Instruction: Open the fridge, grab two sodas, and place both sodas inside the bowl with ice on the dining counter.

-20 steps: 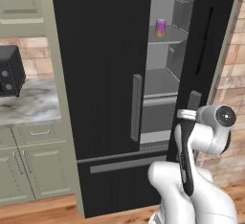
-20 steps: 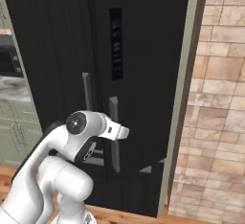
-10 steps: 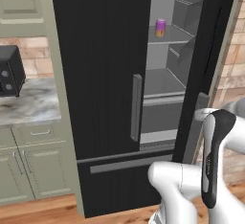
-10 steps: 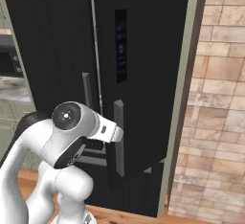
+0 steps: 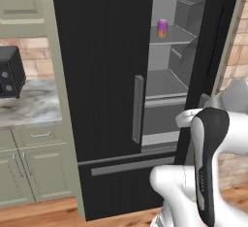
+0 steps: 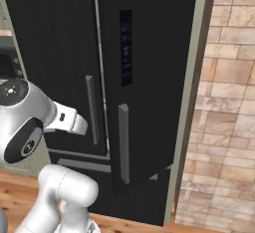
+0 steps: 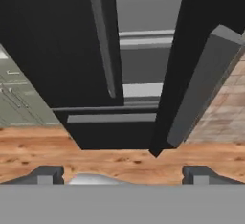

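Note:
The black fridge (image 5: 101, 75) stands with its left door shut and its right door (image 6: 149, 77) swung partly open. Through the gap I see the grey shelves, and a soda (image 5: 162, 28), purple fading to orange, stands on an upper shelf. In the hand view my gripper (image 7: 123, 175) is open, fingertips (image 7: 45, 174) wide apart with nothing between them. It hangs low in front of the fridge, back from the right door's grey handle (image 7: 201, 84) and the left door's handle (image 7: 103, 36). The bowl with ice and the dining counter are out of view.
A black microwave (image 5: 9, 71) sits on a marble counter (image 5: 34, 107) over sage-green cabinets (image 5: 34, 177), left of the fridge. A brick wall (image 6: 224, 127) rises to the right. The open door juts out over the wooden floor (image 7: 119, 156). The fridge's lower drawer (image 7: 112, 118) is shut.
The gripper has gone from shut to wide open and come away from the right door's handle. The arm has folded back and higher. The door stays partly open.

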